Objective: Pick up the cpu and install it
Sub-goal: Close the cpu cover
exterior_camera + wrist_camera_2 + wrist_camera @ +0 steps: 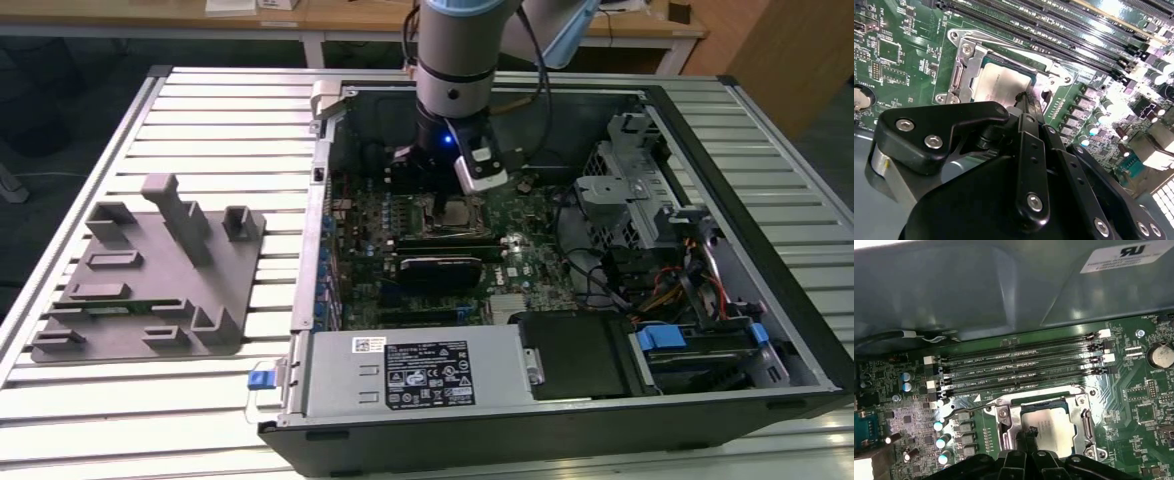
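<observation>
Here we are over the open computer case (pixel 806 340) on the slatted metal table (pixel 200 120), and the arm hangs straight down onto the motherboard (pixel 534 262). The gripper (pixel 458 198) sits right above the socket, near the middle of the board. In both wrist views the cpu (pixel 999 82) (pixel 1053 421) lies flat inside the socket's metal frame (pixel 961 70) (pixel 1004 426), silver top up and level with it, and the frame is open around it. The claw (pixel 1025 100) (pixel 1029 436) is pinched closed, its tips together with nothing between them, poised over one edge of the chip; whether they touch the metal top I cannot tell. The memory slots (pixel 1019 365) (pixel 1054 30) run just beside the socket, and a coin battery (pixel 1160 355) lies further along the board. In the exterior view a black finned block (pixel 435 268) sits on the board beside the socket. On the exterior view's left, well apart from the case, a grey fixture tray (pixel 147 290) rests on the table.
</observation>
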Motion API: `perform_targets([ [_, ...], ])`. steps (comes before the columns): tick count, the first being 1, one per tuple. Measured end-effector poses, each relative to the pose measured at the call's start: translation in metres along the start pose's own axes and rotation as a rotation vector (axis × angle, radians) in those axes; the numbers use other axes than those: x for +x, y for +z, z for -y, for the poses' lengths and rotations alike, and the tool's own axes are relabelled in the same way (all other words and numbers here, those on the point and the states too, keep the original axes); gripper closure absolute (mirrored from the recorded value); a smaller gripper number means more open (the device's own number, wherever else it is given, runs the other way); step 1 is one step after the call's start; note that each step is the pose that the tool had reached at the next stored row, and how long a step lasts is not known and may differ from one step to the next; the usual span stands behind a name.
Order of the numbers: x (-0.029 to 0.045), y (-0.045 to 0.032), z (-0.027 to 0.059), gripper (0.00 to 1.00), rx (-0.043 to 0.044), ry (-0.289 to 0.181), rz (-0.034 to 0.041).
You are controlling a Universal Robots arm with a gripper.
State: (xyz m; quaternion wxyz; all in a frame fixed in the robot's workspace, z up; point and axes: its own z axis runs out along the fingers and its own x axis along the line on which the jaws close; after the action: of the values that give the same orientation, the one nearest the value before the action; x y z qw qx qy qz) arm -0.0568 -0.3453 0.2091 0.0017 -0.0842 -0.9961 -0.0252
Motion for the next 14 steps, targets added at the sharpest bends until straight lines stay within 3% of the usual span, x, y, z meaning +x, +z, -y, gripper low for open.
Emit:
perform_targets([
  [6,0.0054,0.0039,0.0011,0.89,-0.0005,0.0,0.0026],
  [14,0.0062,0.0061,0.0013,0.89,-0.0006,0.0,0.0026],
])
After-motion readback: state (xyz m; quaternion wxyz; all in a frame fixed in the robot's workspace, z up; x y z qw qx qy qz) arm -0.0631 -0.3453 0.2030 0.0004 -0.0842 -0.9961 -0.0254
